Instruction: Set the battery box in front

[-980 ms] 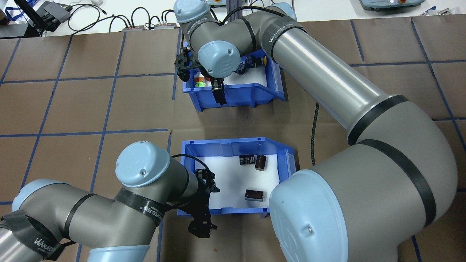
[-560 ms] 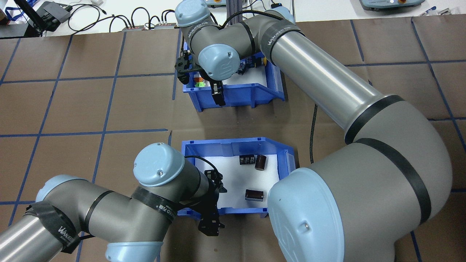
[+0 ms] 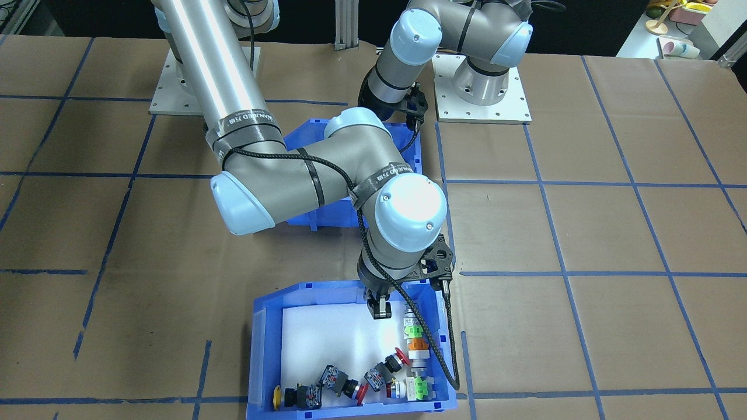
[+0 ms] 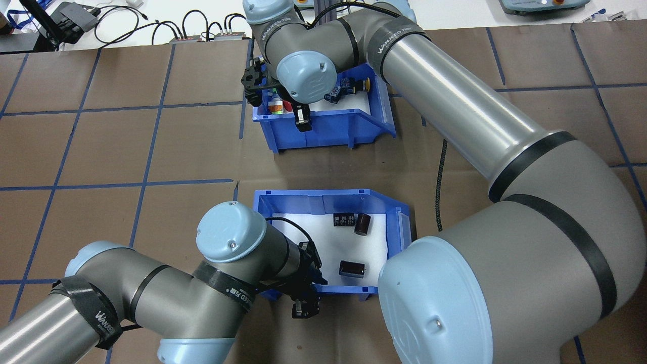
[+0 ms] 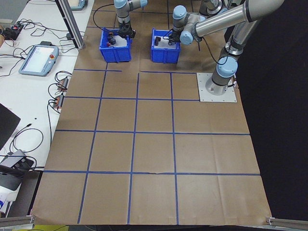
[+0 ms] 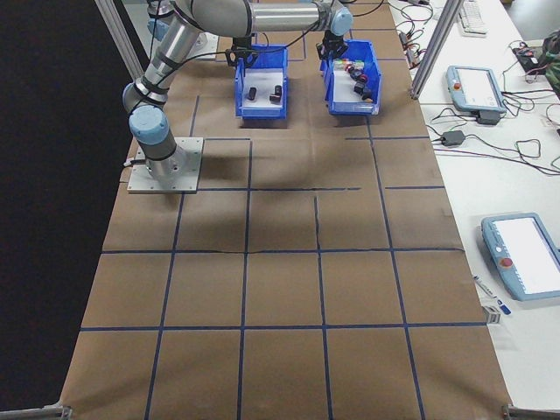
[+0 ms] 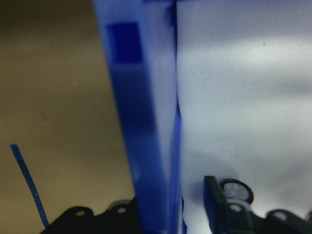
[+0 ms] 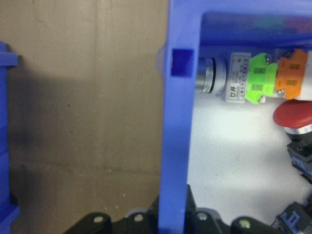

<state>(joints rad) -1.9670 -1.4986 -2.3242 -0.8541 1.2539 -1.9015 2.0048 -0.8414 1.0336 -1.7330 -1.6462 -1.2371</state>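
Observation:
The battery box (image 4: 313,195), a blue bin with white foam and dark cylinders (image 4: 352,269), sits nearest the robot. My left gripper (image 4: 305,306) stands open astride its near wall (image 7: 146,122); one finger (image 7: 222,204) hangs inside over the foam, a gap away from the wall. Farther out is the other blue bin (image 4: 333,134) holding colourful switches (image 8: 258,78). My right gripper (image 4: 302,119) is shut on its robot-side wall (image 8: 178,122). In the front-facing view the right arm hides most of the battery box (image 3: 306,133), and the right gripper (image 3: 379,309) pinches the switch bin (image 3: 259,350).
A black cable (image 4: 438,177) hangs from the right arm over the brown paper right of the two bins. The arms' base plates (image 3: 484,93) sit behind the battery box. Blue tape lines grid the table. Cables and teach pendants (image 6: 477,87) rest beyond the table's far edge.
The left gripper slid right along the battery box's near wall and closer over it. The right gripper and the switch bin shifted slightly away from the robot. The battery box stayed put.

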